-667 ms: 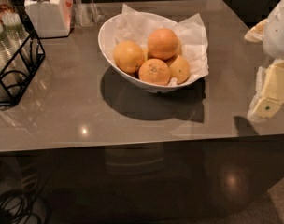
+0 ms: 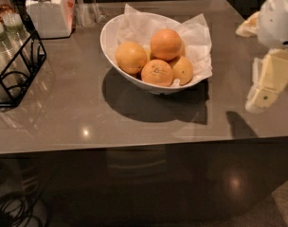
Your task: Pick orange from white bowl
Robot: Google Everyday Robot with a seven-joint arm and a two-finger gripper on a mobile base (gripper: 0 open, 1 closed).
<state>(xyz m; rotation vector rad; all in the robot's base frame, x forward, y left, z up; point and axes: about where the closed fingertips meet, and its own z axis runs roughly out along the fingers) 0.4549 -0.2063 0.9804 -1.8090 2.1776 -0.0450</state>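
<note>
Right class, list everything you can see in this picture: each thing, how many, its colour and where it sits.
orange: one, deep reddish-orange, top of the pile in the bowl
other fruits: three, paler yellow-orange, in the bowl beside and in front of the orange
bowl: one, white, middle of the table towards the back
paper: white, crumpled, lining the bowl
jar: one, white, lidded, back left of the table
wire rack: one, black, left edge of the table
table: one, glossy grey-brown
cables: dark, on the floor at lower left
hand: one, cream, over the table's right edge, apart from the bowl
</note>
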